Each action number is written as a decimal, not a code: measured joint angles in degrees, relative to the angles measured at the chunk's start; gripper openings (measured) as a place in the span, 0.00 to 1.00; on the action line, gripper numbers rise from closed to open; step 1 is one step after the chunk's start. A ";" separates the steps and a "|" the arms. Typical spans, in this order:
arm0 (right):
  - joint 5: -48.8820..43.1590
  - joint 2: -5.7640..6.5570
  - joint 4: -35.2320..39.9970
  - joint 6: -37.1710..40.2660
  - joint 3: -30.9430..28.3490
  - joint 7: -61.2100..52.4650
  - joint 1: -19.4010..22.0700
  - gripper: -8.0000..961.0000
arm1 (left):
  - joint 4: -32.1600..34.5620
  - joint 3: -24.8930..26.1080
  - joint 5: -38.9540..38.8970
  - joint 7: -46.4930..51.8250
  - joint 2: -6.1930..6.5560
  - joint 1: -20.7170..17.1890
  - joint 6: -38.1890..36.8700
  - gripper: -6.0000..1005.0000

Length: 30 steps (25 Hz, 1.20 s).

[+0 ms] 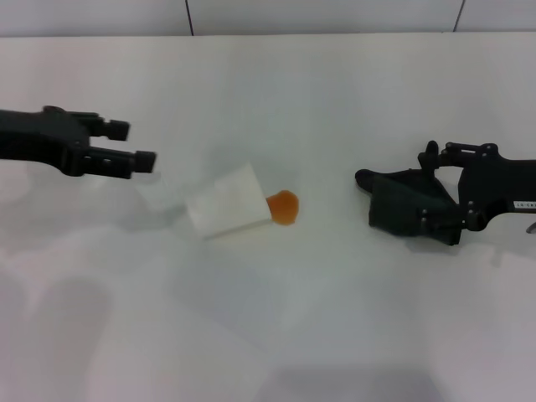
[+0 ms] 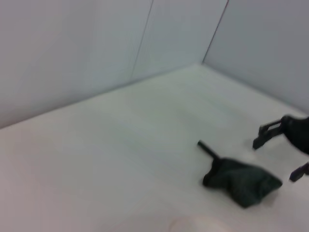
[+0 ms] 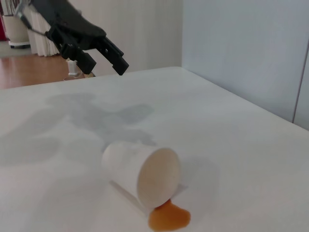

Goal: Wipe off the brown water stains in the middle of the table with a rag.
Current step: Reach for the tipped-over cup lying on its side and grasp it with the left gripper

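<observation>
The rag point(image 1: 408, 209) lies on the table by the open right gripper point(image 1: 402, 211), right of the stain point(image 1: 284, 206) at the tipped cup's point(image 1: 228, 201) mouth, while the left gripper point(image 1: 134, 146), jaws apart, is held far left.

Count of things on the table point(image 1: 335, 335), head view:

- One white paper cup point(image 1: 228, 201), on its side, centre-left of frame
- One orange-brown stain point(image 1: 283, 206), a single blob, centre of frame, at the cup's mouth
- One dark rag point(image 1: 402, 205), right of centre
- Two grippers: left gripper point(image 1: 138, 144) at the left edge, upper half; right gripper point(image 1: 394, 197) at the right, mid-height, at the rag

One table, white

No second cup, rag or stain shows in either wrist view
</observation>
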<state>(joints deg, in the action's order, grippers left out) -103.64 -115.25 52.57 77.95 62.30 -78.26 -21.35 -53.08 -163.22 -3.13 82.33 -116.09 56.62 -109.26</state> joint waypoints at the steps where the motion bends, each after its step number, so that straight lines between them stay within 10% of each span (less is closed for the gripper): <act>1: 0.04 -0.03 0.00 0.01 0.01 0.01 -0.01 0.91 | -1.05 -0.02 2.70 0.31 0.18 1.97 0.09 0.84; 14: 0.36 -0.06 -0.01 0.02 0.17 0.05 -0.10 0.91 | -1.98 -0.08 26.30 -2.99 -2.68 20.53 9.08 0.83; 30: 0.54 -0.06 -0.10 -0.07 0.02 0.05 -0.06 0.91 | 14.85 -0.01 35.39 0.17 -3.01 22.16 18.87 0.83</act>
<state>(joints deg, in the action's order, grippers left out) -103.11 -115.31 52.47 77.88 62.33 -78.22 -21.41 -38.24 -163.23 32.27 82.51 -119.11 78.77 -90.39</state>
